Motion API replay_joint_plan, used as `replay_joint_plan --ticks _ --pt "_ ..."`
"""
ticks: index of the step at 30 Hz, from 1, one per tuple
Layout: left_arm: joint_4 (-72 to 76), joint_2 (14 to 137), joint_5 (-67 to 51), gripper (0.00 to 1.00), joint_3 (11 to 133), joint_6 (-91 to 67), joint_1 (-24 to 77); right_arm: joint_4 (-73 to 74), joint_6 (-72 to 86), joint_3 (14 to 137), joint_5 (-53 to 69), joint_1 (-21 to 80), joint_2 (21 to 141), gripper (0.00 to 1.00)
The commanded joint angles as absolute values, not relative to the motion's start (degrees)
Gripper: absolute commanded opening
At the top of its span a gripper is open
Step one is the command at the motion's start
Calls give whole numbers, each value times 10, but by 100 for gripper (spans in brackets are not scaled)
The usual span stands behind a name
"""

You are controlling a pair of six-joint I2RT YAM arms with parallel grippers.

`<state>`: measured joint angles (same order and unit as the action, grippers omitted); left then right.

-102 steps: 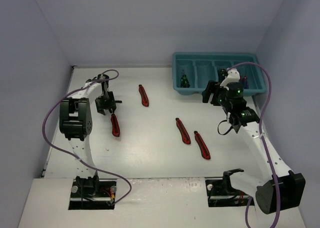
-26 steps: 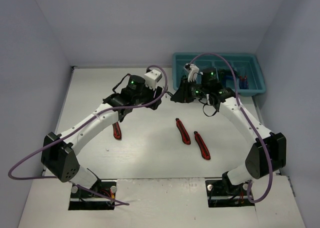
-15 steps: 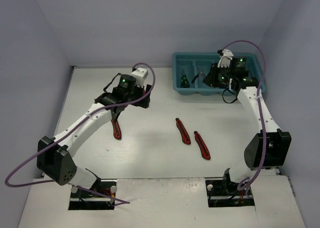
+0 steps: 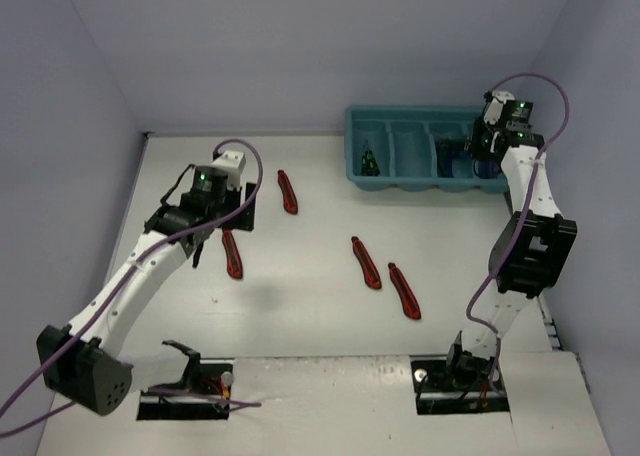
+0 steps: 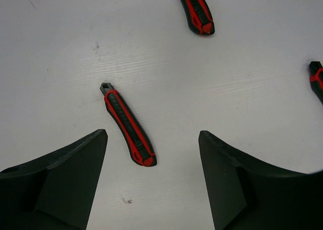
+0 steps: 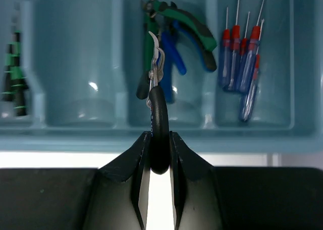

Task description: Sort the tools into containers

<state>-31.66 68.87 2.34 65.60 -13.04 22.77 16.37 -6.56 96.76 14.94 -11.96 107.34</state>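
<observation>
Just ahead of the right tool [image 6: 160, 135], clenched on dark-handled pliers [image 6: 158, 106] with their long axis pointing forward, sits the tray [image 6: 252, 139] compartment holding green and blue pliers [image 6: 185, 22]; left tool [image 5: 151, 134] hangs released over a utility knife [image 5: 128, 125].

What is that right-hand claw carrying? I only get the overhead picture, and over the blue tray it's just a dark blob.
Observer: The right gripper is clamped on dark-handled pliers with curved metal tips, above the tray.
Visitor: Anything underneath them?
Observer: In the wrist view they line up with a compartment holding green- and blue-handled pliers.
Visitor: And the left claw?
Observer: The left gripper is open, with a red-and-black knife lying below it.
</observation>
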Motion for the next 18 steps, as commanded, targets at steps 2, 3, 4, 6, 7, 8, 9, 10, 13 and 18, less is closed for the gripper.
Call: replay_joint_plan --ticks 2,3,4,6,7,8,9,10,13,18 --pt "-339 656 34 70 650 -129 228 141 -109 1062 166 -117 1152 0" --pt "-342 654 32 70 647 -130 228 141 -110 1078 171 -117 1168 0" --pt "-343 650 30 70 644 -131 228 141 -111 1097 181 -117 1186 0" --pt "-344 648 28 70 640 -133 228 141 -111 1112 193 -117 1204 0" --pt "-345 646 27 70 637 -136 228 141 -111 1125 200 -116 1216 0" --pt "-345 646 26 70 635 -137 228 141 -110 1135 200 -115 1221 1" --pt "-345 647 24 70 634 -139 228 141 -108 1140 200 -115 1228 5" --pt "-345 647 23 70 634 -140 228 141 -107 1144 200 -115 1232 7" --pt "-345 652 17 70 638 -145 228 141 -99 1144 169 -114 1223 42" --pt "-345 664 13 70 642 -154 227 141 -86 1097 106 -104 1155 54"
